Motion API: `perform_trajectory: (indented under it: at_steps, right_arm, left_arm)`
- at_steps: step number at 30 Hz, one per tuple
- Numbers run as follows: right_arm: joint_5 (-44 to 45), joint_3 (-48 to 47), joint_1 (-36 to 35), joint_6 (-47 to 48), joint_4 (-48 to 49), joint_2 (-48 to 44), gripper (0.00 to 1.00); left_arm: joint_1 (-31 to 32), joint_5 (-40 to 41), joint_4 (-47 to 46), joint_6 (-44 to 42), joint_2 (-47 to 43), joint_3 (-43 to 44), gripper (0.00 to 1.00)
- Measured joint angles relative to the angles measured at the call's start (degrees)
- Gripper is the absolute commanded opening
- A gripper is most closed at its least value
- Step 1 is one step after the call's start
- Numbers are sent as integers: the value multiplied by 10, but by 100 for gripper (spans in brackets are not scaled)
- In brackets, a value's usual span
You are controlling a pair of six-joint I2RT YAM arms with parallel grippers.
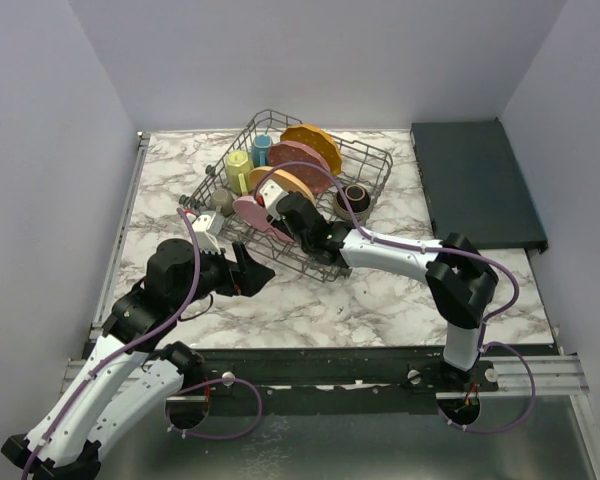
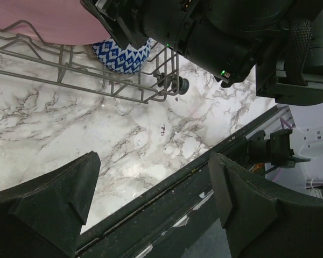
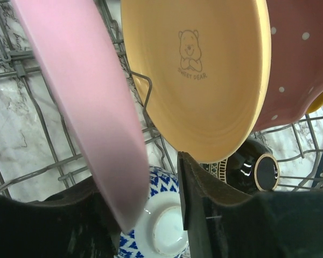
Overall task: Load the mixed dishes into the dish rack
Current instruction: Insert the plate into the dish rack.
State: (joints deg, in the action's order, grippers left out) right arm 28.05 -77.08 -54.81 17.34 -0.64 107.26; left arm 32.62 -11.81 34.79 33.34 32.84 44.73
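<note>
Straddling the pink plate [image 3: 86, 97] in the dish rack [image 1: 385, 165], our right gripper [image 3: 140, 177] stands parted.
We see a gap at one finger; left gripper [image 2: 153, 161] wide, empty.

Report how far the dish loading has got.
Done: orange plate, dotted plate, yellow plate, yellow-green mug, blue mug and dark bowl sit in the dish rack. In hand: the pink plate stands among the tines, the right gripper with fingers apart around it, seemingly releasing. The left gripper hangs open above the table. Left: no dish shows outside the rack, so probably only withdrawing.
</note>
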Motion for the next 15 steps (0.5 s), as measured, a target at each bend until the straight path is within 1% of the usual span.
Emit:
perform_trajectory:
  at_steps: [7,15]
  right_arm:
    - [0,1,0,-8,-5,0,53]
    - [0,1,0,-19,-7,0,66]
  left_arm:
    - [0,-4,0,0,0,-2,90]
    - [0,-4,0,0,0,-2,90]
